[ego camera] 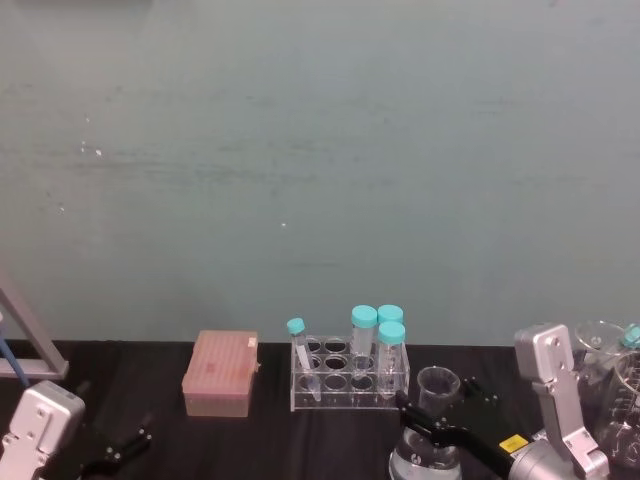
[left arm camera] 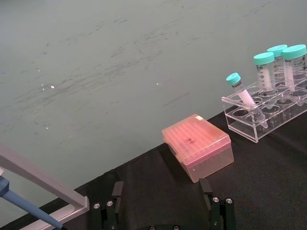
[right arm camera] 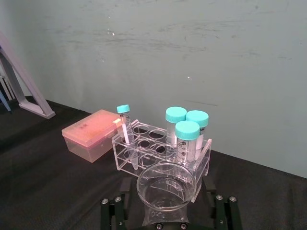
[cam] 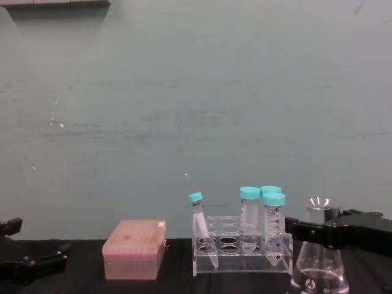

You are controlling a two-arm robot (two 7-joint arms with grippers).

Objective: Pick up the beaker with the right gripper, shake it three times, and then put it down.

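Carries a boxy silver-grey metal housing (ego camera: pixel 548 375) at the right wrist, rounded at the corners and dotted with small holes; carries a matching pale housing (ego camera: pixel 40 420) on the left; ends in a matte black right pincer (ego camera: pixel 440 408) with flat, blocky fingers and a small yellow label (ego camera: pixel 513 441) on its body; ends on the other side in a black left pincer (left arm camera: pixel 162 188) with thinner, angled fingers; shows round silver screw heads (right arm camera: pixel 229 199) along both black pincer bases.
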